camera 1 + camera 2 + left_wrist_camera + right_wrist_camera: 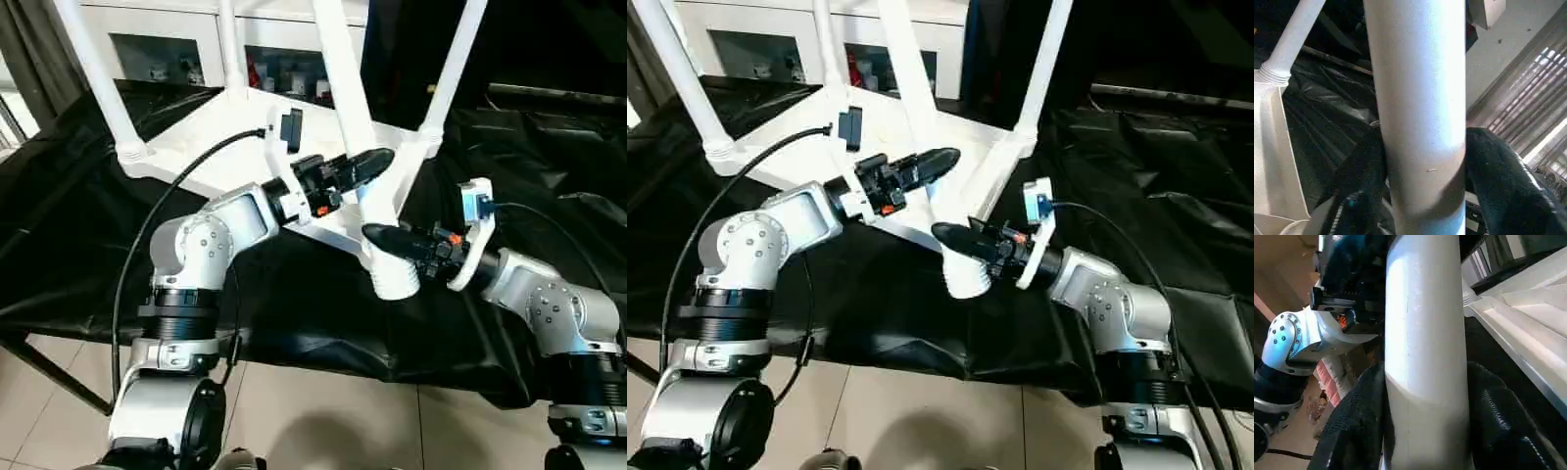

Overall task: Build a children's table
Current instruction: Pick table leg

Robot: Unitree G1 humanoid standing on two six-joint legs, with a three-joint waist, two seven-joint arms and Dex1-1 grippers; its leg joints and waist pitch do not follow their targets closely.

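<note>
Tabletop (211, 137) inverted | three legs seated at far corners | near-corner leg (348, 108) clamped by left gripper (367, 166) and right gripper (387, 238), seating unconfirmed

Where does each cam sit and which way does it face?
Left eye view: on the head, facing forward and down at the upturned tabletop; both silver forearms show.
Right eye view: same head, slightly offset; same scene, left gripper and right gripper on the near leg.
Left wrist view: along its own fingers, which flank that leg.
Right wrist view: along its fingers around the same leg, the left arm behind.
Shared: all four see the gripped leg.
</note>
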